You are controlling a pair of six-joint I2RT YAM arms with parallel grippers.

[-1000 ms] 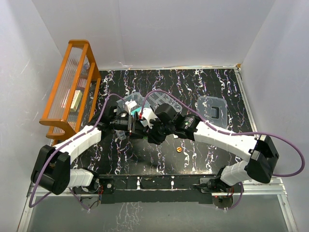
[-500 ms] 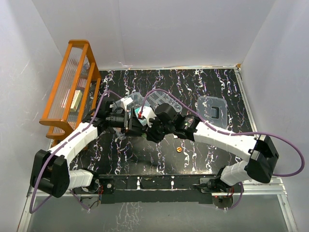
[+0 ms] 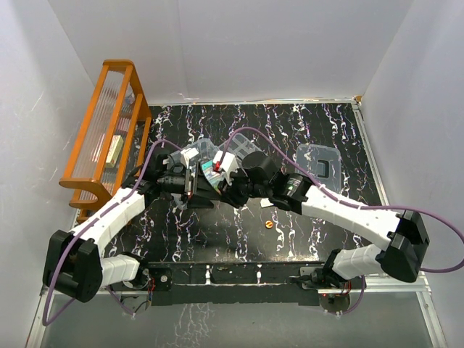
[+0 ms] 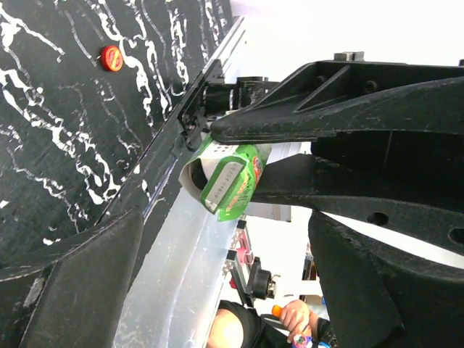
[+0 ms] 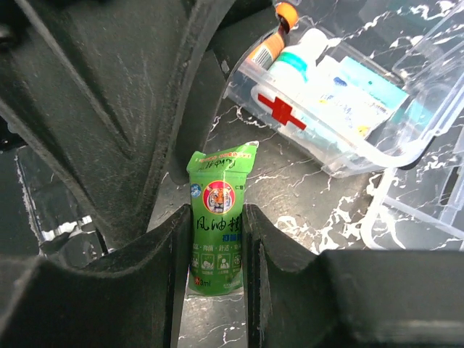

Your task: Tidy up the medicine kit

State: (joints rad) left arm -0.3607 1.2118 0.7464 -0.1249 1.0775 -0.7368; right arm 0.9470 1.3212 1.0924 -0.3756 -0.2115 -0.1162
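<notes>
Top external view, left to right: the left gripper (image 3: 190,181) has just thrown its jaws wide to take the green packet (image 5: 217,188), while the right gripper (image 5: 216,214) alone pinches it. Handover looks still to come, and packing is likely after that. Just beyond sits the medicine kit box (image 5: 290,119), clear, red-crossed and uncovered, with bottles and cartons inside; its lid (image 3: 319,163) lies further right.

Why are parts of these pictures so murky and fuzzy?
Right wrist view: the right fingers blur into dark shapes close to the lens, the green sachet between them is sharp, the clear box glints. Left wrist view: left fingers soft, background washed white. Top view: evenly lit, crisp.
</notes>
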